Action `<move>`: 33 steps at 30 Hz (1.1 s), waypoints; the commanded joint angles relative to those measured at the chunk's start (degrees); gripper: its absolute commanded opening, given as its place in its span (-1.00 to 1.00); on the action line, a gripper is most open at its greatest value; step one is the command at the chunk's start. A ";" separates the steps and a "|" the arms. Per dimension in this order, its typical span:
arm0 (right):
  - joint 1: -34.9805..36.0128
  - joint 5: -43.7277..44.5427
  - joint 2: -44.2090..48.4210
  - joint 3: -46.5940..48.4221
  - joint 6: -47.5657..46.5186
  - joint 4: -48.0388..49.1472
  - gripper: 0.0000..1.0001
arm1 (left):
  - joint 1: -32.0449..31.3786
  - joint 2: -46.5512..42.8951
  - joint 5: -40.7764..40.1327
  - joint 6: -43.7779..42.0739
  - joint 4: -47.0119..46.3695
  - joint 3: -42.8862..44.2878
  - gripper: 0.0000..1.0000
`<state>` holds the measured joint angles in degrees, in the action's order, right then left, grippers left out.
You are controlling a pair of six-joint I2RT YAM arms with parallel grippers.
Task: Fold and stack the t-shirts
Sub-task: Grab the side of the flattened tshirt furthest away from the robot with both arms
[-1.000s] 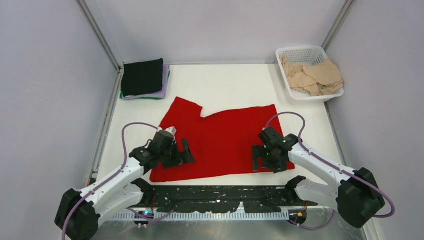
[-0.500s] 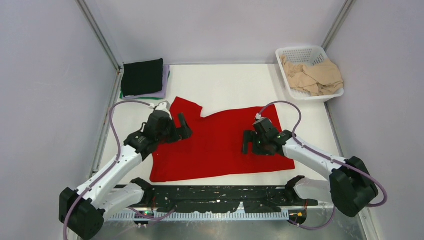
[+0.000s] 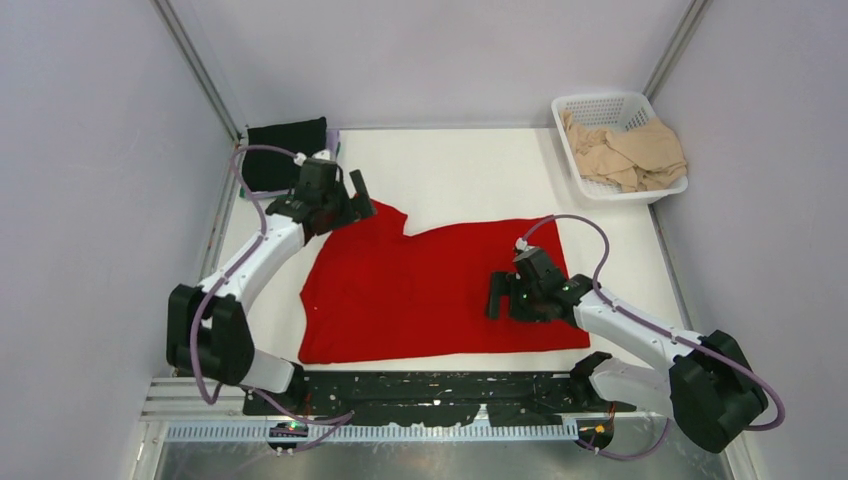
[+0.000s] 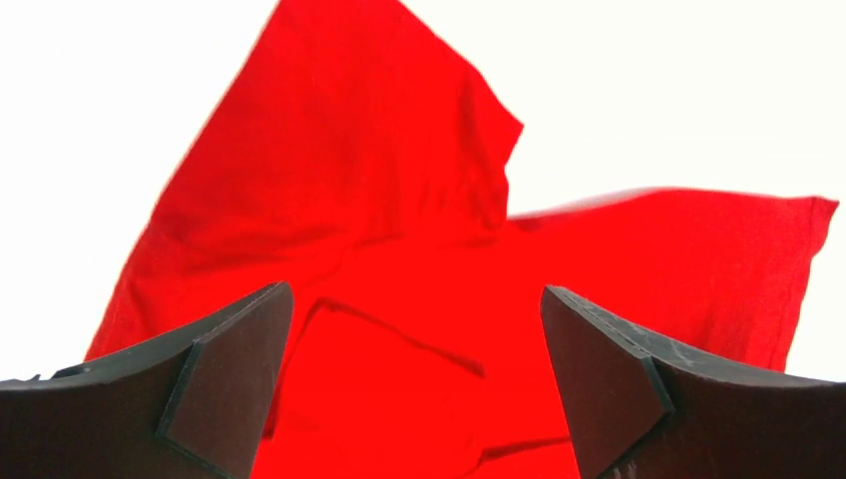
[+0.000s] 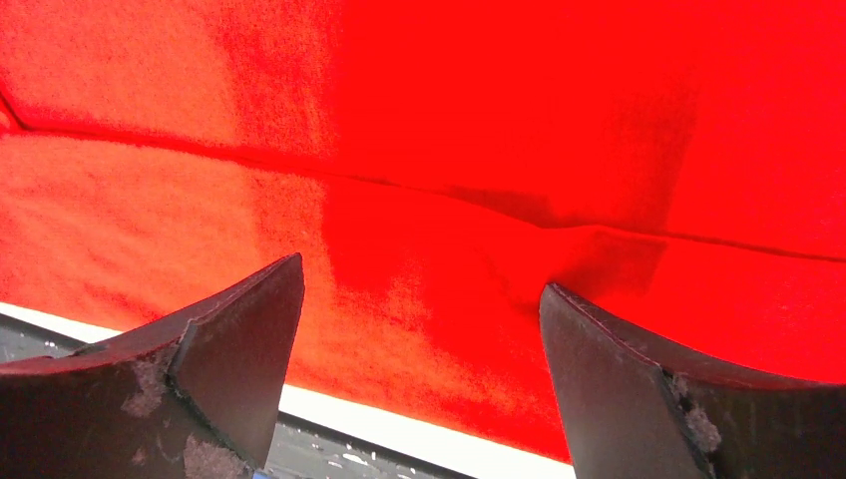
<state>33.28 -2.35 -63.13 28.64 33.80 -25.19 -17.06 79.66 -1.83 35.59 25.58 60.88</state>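
A bright red t-shirt (image 3: 430, 290) lies spread flat on the white table. My left gripper (image 3: 356, 203) is open and empty, high over the shirt's far-left sleeve. In the left wrist view the sleeve and body (image 4: 399, 230) lie ahead between the open fingers (image 4: 224, 384). My right gripper (image 3: 494, 298) is open and empty over the shirt's right half. The right wrist view shows red cloth (image 5: 499, 150) with a crease and the near hem. A folded stack with a black shirt (image 3: 285, 150) on top sits at the back left. Beige shirts (image 3: 630, 155) fill the basket.
The white lattice basket (image 3: 600, 102) stands at the back right corner. Grey walls with metal corner posts enclose the table on three sides. A black perforated plate (image 3: 430, 395) runs along the near edge between the arm bases.
My left gripper has moved from the shirt's near-left part to its far-left sleeve. My right gripper has shifted a little up and left over the shirt. Both stay open.
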 commanded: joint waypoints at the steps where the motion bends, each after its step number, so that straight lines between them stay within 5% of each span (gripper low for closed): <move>1: 0.34 -1.94 0.74 -0.83 -0.25 -7.93 0.91 | 1.37 9.22 -0.04 -3.75 0.24 9.11 0.99; 18: 0.23 -2.20 -2.90 1.07 -3.43 -9.79 0.91 | 5.17 49.98 -3.40 -2.98 20.88 55.40 0.99; 33: -1.25 0.02 -3.54 4.52 -5.72 -12.48 0.91 | 5.64 55.47 3.75 0.74 20.08 56.84 0.71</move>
<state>32.67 -3.73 -66.72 32.34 29.50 -33.74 -11.51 134.47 -2.61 35.29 46.13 116.68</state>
